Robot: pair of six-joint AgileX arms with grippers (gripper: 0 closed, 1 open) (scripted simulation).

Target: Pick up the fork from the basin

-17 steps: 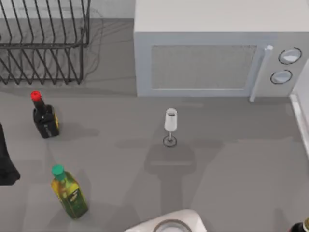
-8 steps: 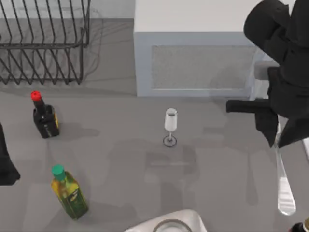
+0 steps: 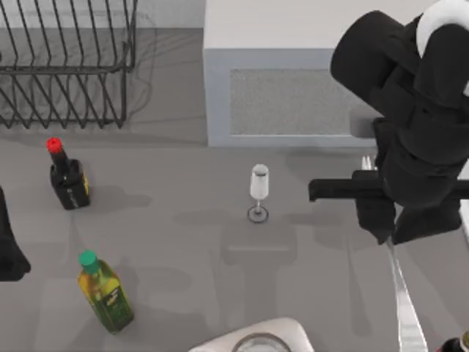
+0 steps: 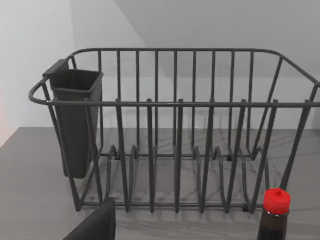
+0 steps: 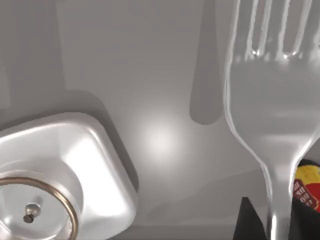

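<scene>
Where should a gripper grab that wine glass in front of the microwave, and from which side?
Probably grip the wine glass around its bowl, level, from the top view's left, where the left arm sits parked: it stands upright on a thin stem, and the right gripper, holding the fork, crowds its right.

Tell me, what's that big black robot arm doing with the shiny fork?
The right arm's tool is holding the slim silvery metal fork up in the air, above the grey counter on the right side. The shiny steel basin sits below it at the near edge, so the fork is already out. The left arm is parked at the left edge, near the black wire dish rack. The clear stemmed wine glass stands upright mid-counter, untouched.
</scene>
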